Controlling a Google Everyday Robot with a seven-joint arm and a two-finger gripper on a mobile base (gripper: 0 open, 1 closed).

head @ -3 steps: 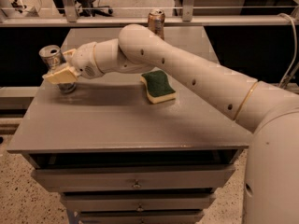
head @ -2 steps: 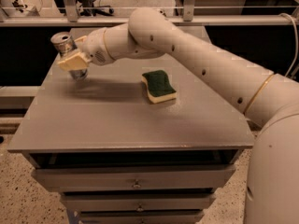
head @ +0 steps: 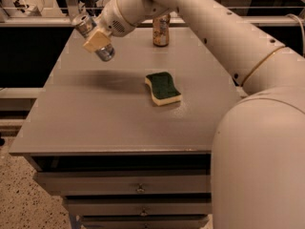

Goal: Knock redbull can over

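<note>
The redbull can (head: 85, 25) is a slim silver can. It is held tilted in the air above the back left part of the grey table (head: 95, 123), its silver top pointing up and left and its base down and right. My gripper (head: 98, 43) is shut on the can's middle, and one tan finger pad (head: 96, 38) lies across its side. The can's shadow falls on the table below it. My white arm reaches in from the right.
A shorter orange-brown can (head: 161, 30) stands upright at the table's back edge. A green-and-yellow sponge (head: 163, 88) lies near the table's middle. Drawers (head: 138, 187) sit under the front edge. A rail runs behind the table.
The redbull can stood on the table's left side inside my gripper. Now it is off the table and tilted, carried up and toward the back.
</note>
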